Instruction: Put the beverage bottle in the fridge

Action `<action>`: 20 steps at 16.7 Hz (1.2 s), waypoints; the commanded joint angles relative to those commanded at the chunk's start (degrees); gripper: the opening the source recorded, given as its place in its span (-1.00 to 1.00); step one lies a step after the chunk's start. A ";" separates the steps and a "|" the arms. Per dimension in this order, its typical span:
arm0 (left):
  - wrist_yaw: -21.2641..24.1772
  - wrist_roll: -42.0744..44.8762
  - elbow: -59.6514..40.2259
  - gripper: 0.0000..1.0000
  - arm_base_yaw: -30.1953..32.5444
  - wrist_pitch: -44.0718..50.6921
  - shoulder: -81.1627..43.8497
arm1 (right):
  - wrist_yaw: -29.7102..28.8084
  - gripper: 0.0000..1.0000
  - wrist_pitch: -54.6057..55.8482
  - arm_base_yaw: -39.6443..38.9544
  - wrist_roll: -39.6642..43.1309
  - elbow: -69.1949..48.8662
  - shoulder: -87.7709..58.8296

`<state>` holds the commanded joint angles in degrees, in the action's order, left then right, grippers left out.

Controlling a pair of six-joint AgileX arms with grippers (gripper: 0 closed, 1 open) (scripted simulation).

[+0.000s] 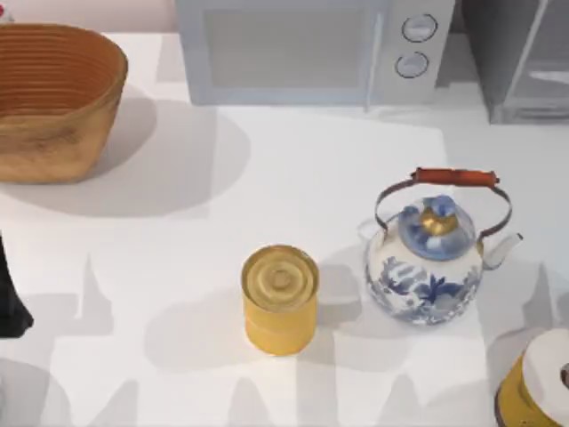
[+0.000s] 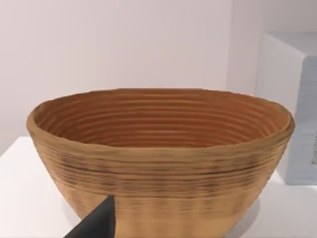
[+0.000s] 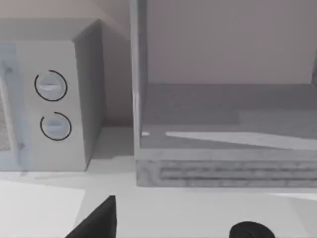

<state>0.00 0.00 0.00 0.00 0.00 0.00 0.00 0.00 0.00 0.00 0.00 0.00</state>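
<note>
Top view: white table [image 1: 178, 267]; fridge [image 1: 520, 62] at far right corner, grey box with a pale panel in a light frame, cut by the picture's edge. Light grey microwave [image 1: 311, 49] just left of it along the far edge, two round knobs [image 1: 418, 28] on its right side. Woven basket [image 1: 53, 98] at far left corner. Yellow can [image 1: 280, 302] upright near the middle of the near half; blue-and-white teapot [image 1: 427, 262] with a red-gripped handle to its right, apart from it, spout toward the right edge. At near right corner, a yellow body with a white top [image 1: 538, 382], half out of frame: probably the beverage bottle, standing on the table well apart from the fridge, though too little visible to be sure. Left arm [image 1: 11, 298] a dark shape at the left edge, parked. Left wrist view: basket close up, ribbed inside visible, as it is from above; microwave's side beyond it; dark tip of left gripper [image 2: 96, 224] low in front of the basket; released or clenched, cannot tell. Right wrist view: fridge front-on, grey shelf space visible past the frame, vented base strip below, detail absent from the top view; dark tip of right gripper [image 3: 99, 220] above the table before the microwave and fridge; grip state likewise cannot tell.
</note>
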 joint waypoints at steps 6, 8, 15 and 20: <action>0.00 0.00 0.00 1.00 0.00 0.00 0.00 | 4.76 1.00 -0.77 -1.00 5.20 -2.86 -6.01; 0.00 0.00 0.00 1.00 0.00 0.00 0.00 | 8.89 1.00 -1.81 -1.09 9.96 -5.95 -12.47; 0.00 0.00 0.00 1.00 0.00 0.00 0.00 | 23.62 1.00 -9.75 6.32 31.13 -22.79 -44.57; 0.00 0.00 0.00 1.00 0.00 0.00 0.00 | 31.18 1.00 -18.70 17.66 48.49 -36.35 -67.33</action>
<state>0.00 0.00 0.00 0.00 0.00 0.00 31.18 -18.70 17.66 48.49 -36.35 -67.33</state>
